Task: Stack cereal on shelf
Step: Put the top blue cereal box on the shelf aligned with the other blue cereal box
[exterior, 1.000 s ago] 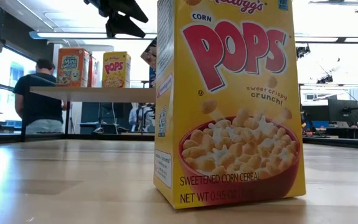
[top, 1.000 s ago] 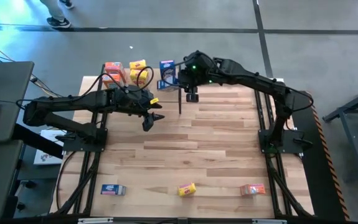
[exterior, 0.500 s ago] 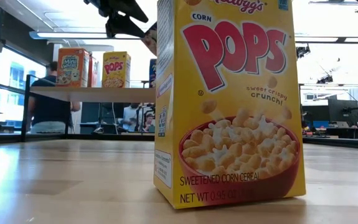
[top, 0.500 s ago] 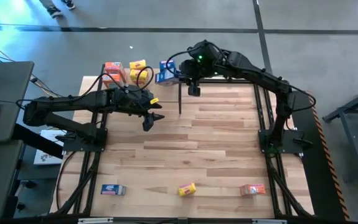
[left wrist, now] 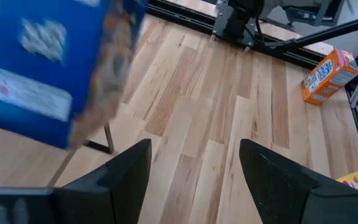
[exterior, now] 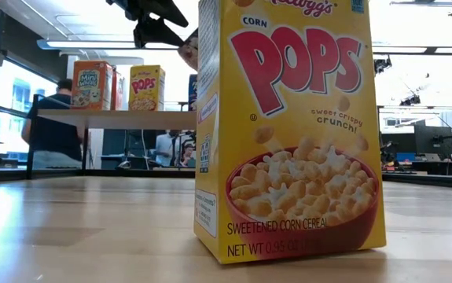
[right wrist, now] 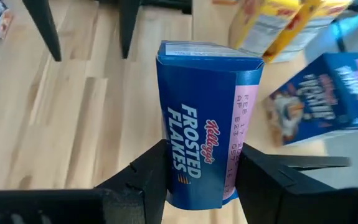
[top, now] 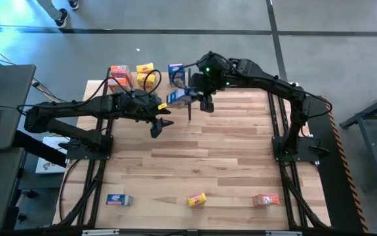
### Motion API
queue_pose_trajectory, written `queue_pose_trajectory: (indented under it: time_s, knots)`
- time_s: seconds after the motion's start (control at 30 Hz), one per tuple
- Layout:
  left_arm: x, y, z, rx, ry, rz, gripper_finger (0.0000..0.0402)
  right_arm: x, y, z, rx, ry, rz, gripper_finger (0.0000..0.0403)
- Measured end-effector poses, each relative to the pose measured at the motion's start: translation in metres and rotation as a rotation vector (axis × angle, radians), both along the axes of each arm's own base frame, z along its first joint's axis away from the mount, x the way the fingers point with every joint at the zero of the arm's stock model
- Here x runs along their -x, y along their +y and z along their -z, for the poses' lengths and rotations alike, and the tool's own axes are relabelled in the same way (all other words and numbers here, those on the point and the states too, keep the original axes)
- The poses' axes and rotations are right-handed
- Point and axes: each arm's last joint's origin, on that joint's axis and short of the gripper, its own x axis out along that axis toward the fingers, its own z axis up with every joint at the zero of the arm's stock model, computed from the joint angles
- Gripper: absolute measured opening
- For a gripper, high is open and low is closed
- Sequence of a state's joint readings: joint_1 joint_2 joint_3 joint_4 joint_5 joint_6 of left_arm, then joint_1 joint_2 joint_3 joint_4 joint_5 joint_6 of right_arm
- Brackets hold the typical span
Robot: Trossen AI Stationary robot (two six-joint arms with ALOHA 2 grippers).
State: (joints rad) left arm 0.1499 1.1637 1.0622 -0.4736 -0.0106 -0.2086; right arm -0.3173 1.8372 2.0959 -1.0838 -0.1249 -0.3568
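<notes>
your right gripper (right wrist: 197,177) has its jaws clamped on a blue frosted flakes box (right wrist: 207,121), gripped across the narrow sides near its lower end. in the high view that box (top: 178,96) hangs tilted by the shelf (top: 126,92) at the far left corner of the desk (top: 195,154). an orange-red mini-wheats box (top: 119,75), a yellow corn pops box (top: 145,74) and another blue box (top: 176,72) already stand on the shelf.

to place it well, i'd level the held box before you bring it in; it looks tipped, and a tilted base could catch the board edge or knock the blue box beside it. pick a bare spot on the shelf, or line it up squarely over one of the standing boxes, and set it down flat before you let go.

your left gripper (left wrist: 194,180) waits over the desk near the shelf, jaws apart and empty; keep it clear of the right arm's path. three more boxes lie along the near edge: blue (top: 119,200), yellow (top: 197,199), orange-red (top: 266,199).
</notes>
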Motion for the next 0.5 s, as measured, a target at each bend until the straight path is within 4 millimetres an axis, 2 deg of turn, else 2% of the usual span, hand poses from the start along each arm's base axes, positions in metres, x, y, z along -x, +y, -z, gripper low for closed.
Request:
queue_pose_trajectory:
  time_s: [0.17,0.5]
  knots:
    - [0.0,0.0,0.0,0.0,0.0,0.0,0.0235,-0.006,0.01,0.014,-0.06,0.083,0.01,0.0153]
    - [0.0,0.0,0.0,0.0,0.004,0.001,0.0235,-0.035,0.025,0.065,-0.129,0.3,-0.018,0.0153]
